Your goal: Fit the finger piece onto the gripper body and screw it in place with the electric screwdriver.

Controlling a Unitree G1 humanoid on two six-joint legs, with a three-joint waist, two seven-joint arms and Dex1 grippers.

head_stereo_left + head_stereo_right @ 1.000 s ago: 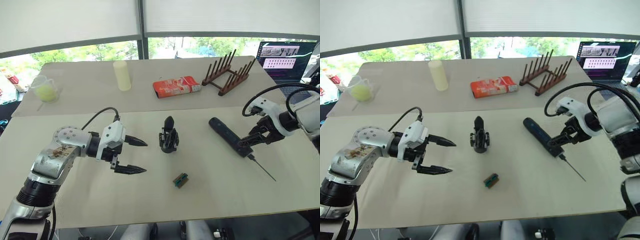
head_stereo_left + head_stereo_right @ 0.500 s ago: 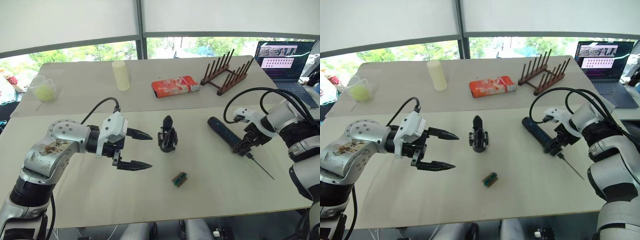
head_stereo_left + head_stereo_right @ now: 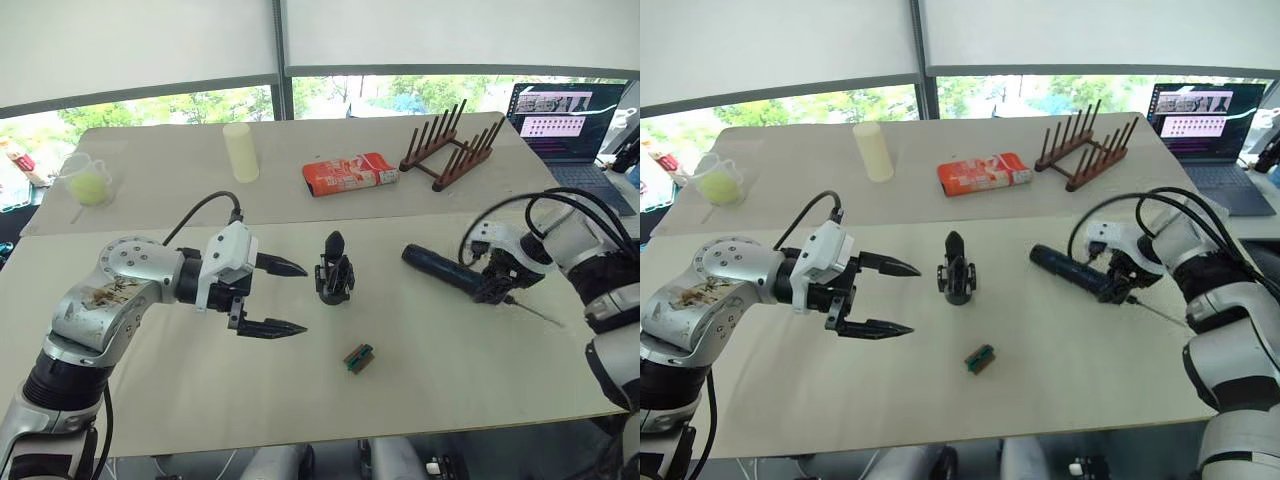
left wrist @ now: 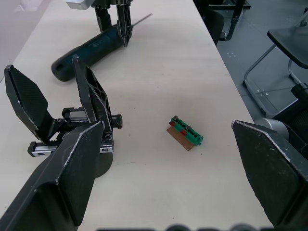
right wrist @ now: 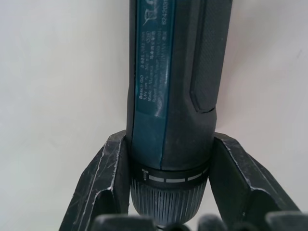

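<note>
The gripper body (image 3: 337,270) stands upright mid-table, and the left wrist view shows two black fingers rising from it (image 4: 77,125). The finger piece as a loose part is out of view. The electric screwdriver (image 3: 445,272) lies to its right, almost crosswise, with its thin bit pointing right. My right gripper (image 3: 497,283) is shut on the screwdriver's collar (image 5: 168,183), one finger on each side. My left gripper (image 3: 300,297) hovers open just left of the gripper body with nothing between its fingers.
A small green-brown block (image 3: 360,359) lies in front of the gripper body. On the far table stand a pale yellow cylinder (image 3: 241,151), a red packet (image 3: 350,172), a wooden rack (image 3: 452,150) and a clear cup (image 3: 88,178). A laptop (image 3: 560,125) sits far right.
My right gripper has swung the screwdriver from a diagonal to nearly crosswise, its butt end now further left. My left gripper has moved a little toward the gripper body and stays open.
</note>
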